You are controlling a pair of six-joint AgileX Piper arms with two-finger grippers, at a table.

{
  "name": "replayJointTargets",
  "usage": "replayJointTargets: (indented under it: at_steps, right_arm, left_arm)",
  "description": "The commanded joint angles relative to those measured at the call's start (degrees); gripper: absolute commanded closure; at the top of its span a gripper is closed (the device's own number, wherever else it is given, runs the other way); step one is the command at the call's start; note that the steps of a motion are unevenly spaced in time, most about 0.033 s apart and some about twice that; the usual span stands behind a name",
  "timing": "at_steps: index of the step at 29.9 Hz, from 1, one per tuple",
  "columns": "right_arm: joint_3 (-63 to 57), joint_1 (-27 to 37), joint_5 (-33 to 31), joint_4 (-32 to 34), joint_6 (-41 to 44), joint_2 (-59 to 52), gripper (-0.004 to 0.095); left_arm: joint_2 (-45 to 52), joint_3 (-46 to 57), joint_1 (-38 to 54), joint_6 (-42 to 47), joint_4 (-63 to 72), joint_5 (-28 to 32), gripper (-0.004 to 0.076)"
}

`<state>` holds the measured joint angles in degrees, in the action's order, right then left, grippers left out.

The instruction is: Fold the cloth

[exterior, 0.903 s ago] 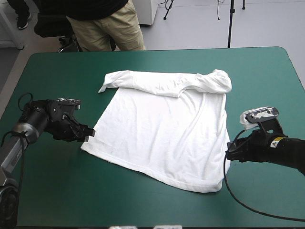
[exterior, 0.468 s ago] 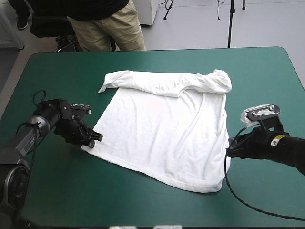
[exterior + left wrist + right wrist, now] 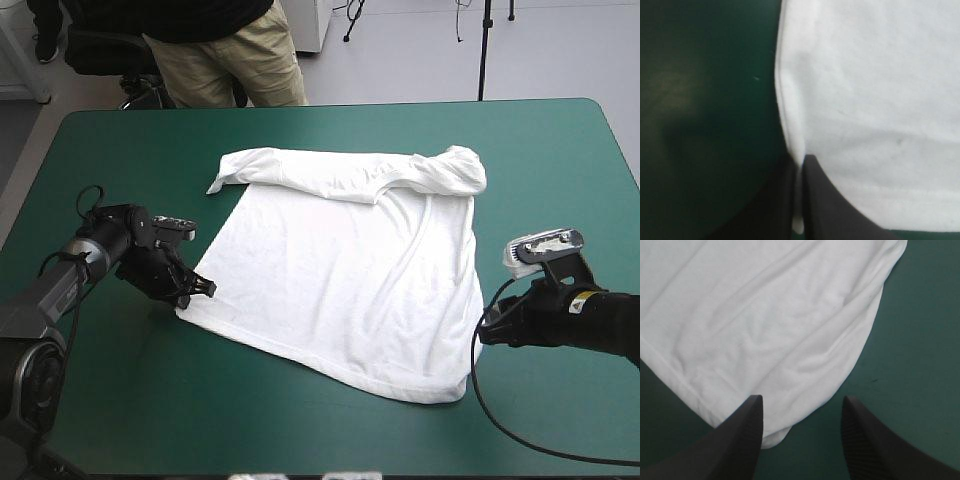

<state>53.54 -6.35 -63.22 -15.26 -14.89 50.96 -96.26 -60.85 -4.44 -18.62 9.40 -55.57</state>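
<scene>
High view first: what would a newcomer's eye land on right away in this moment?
The white T-shirt lies spread flat across the middle of the teal-green cover, its top end rumpled toward the far edge. Next, the left end effector is shut on the hem's left corner, while the right end effector stands open at the hem's right corner, not yet gripping.

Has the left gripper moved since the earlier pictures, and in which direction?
Yes. The left gripper went away from the left edge of the table toward the T-shirt and now pinches its near-left corner.
</scene>
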Motion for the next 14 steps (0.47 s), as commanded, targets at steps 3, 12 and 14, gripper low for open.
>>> replayJointTargets:
  at_steps: [3,12,14]
  right_arm:
    - [-1.97,0.5,-1.48,-3.04,-1.69,-0.43,0.0455]
    - [-16.72,-2.45,1.97,-8.37,-3.51,-0.43,0.0451]
    - [-18.36,-4.04,3.22,-8.63,-2.65,-0.43,0.0451]
  left_arm:
    - [-0.19,0.31,-0.76,0.45,4.84,3.16,0.0741]
    - [-0.19,0.31,-0.76,0.34,5.22,4.25,0.0741]
    - [-0.19,0.31,-0.76,0.34,5.22,4.25,0.0741]
